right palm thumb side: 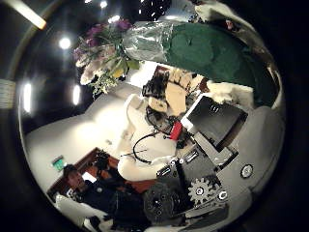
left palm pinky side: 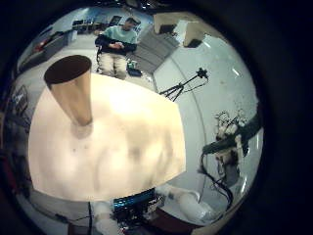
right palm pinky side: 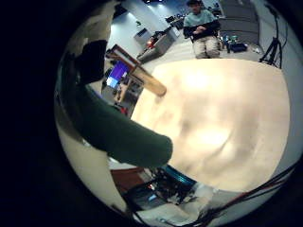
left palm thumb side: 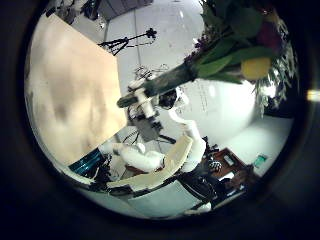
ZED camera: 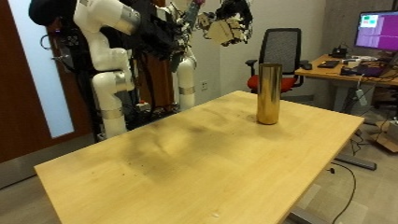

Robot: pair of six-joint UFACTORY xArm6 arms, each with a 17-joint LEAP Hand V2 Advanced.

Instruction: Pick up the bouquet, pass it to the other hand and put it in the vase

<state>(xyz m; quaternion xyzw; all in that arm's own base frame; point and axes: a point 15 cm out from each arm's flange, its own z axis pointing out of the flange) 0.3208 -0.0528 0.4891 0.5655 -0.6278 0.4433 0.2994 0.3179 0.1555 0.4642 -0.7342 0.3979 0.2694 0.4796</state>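
A tall gold vase (ZED camera: 267,93) stands upright on the wooden table (ZED camera: 187,159), toward its far end. Both hands are raised high above the table's far side; one hand (ZED camera: 232,28) shows near the top edge. The right thumb side palm view shows the stem (right palm thumb side: 214,50) leading to the flowers (right palm thumb side: 101,53). The left thumb side palm view shows the flowers (left palm thumb side: 240,45) close by and the right hand (left palm thumb side: 150,95) at the stem's far end. The left hand (right palm thumb side: 166,92) is away from the stem, fingers relaxed.
The vase (left palm pinky side: 73,88) and the tabletop (left palm pinky side: 117,147) show below in the left little finger side palm view. An office chair (ZED camera: 286,51) and a desk with a monitor (ZED camera: 377,33) stand beyond the table's far end.
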